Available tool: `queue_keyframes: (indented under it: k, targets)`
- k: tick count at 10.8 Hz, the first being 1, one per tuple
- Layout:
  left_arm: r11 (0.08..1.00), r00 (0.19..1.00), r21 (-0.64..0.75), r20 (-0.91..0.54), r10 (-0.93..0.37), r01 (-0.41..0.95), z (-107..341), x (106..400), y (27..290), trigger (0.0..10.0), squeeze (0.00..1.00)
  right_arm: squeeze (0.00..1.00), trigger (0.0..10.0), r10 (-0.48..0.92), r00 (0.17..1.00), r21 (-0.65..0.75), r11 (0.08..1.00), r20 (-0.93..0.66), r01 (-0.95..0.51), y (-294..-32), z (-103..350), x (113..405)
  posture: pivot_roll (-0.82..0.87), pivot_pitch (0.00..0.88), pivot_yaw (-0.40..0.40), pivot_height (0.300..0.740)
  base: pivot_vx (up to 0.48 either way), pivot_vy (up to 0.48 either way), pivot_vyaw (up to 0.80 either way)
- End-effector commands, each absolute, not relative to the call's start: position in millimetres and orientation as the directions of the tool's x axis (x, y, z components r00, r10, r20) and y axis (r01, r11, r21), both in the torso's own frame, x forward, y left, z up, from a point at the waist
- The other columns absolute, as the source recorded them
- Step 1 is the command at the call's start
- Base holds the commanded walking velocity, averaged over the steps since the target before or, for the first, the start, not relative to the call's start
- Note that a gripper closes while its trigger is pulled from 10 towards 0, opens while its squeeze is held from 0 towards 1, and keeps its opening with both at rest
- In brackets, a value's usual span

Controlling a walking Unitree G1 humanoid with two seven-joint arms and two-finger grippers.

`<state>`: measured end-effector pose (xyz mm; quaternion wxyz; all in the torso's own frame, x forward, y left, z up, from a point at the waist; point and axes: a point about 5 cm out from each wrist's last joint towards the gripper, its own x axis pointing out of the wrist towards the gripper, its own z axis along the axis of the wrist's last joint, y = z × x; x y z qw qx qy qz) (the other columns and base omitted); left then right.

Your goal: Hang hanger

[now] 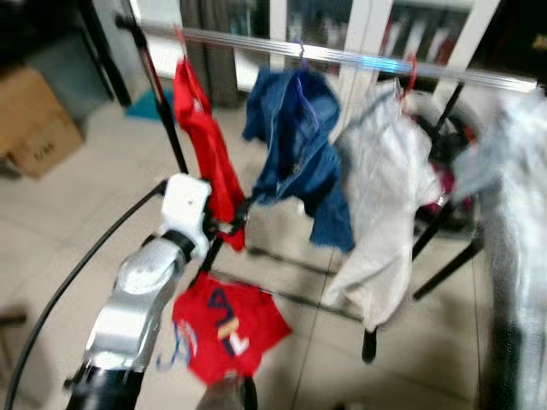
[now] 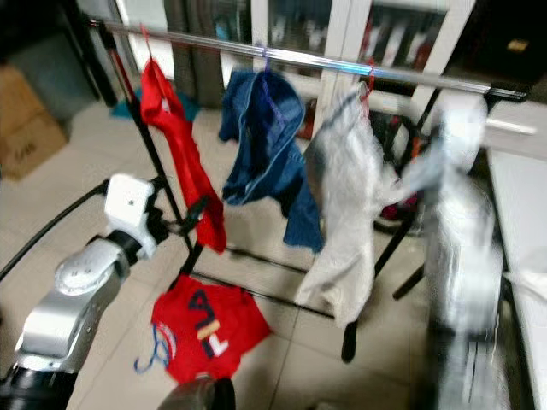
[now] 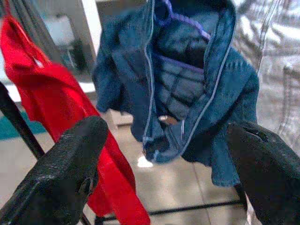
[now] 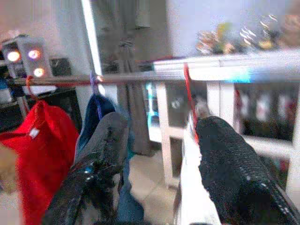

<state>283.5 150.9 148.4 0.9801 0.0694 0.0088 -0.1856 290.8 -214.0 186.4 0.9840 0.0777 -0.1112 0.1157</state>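
Observation:
A silver rail [image 1: 342,55] carries a red shirt [image 1: 205,137], a blue denim jacket [image 1: 299,145] and a pale grey jacket [image 1: 385,196], each on a hanger. The grey jacket's red hanger hook [image 4: 190,103] sits over the rail, between the fingers of my right gripper [image 4: 161,129], which stand apart. My right arm [image 2: 453,196] is a blur at the right of the rack. My left gripper [image 1: 235,218] is open beside the hanging red shirt and points at the denim jacket [image 3: 187,84]. A second red shirt [image 1: 224,329] with a blue hanger [image 1: 175,350] lies on the floor.
The rack's black legs and crossbars [image 1: 444,256] spread over the tiled floor. A cardboard box [image 1: 34,120] stands at the far left. White cabinets [image 1: 359,26] line the back wall. A white table [image 2: 521,213] is at the right. A black cable [image 1: 77,273] runs along my left arm.

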Motion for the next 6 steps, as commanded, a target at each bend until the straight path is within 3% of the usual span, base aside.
queue_keyframes:
  k: [1, 3, 4, 5, 6]
  targets:
    - [0.933, 0.94, 0.117, -0.025, -0.34, 0.341, 150.5, 279.2, 149.5, 10.0, 0.44, 1.0, 10.0, 0.102, 0.973, 0.169, 0.976, 0.206, -0.139, -205.6, 169.2, 265.5, -0.01, 0.001, 0.072, 0.74, 0.0, -0.356, 0.0]
    - [0.925, 0.928, 0.078, 0.002, -0.372, 0.371, 151.1, 281.5, 140.9, 10.0, 0.44, 1.0, 10.0, -0.03, 0.998, 0.194, 0.981, 0.06, 0.018, -194.4, 128.3, 250.8, -0.02, 0.001, 0.095, 0.74, 0.0, 0.0, 0.0]
    - [0.914, 0.923, 0.129, -0.043, -0.382, 0.385, 145.9, 291.5, 130.8, 10.0, 0.47, 1.0, 10.0, 0.034, 0.999, 0.119, 0.992, 0.024, -0.037, -175.8, 132.6, 252.5, -0.03, 0.0, 0.103, 0.74, 0.0, 0.0, 0.0]
    - [0.921, 0.925, 0.082, -0.018, -0.38, 0.38, 148.3, 291.8, 127.8, 10.0, 0.47, 1.0, 10.0, 0.072, 0.996, 0.098, 0.992, 0.05, -0.076, -171.2, 145.7, 254.6, -0.03, 0.0, 0.092, 0.74, 0.349, 0.0, 0.0]
    - [0.925, 0.928, 0.079, -0.018, -0.372, 0.372, 147.9, 290.2, 127.8, 10.0, 0.47, 1.0, 10.0, 0.084, 0.995, 0.065, 0.994, 0.047, -0.087, -170.1, 148.9, 255.7, -0.02, 0.0, 0.069, 0.74, 0.364, 0.0, 0.8]
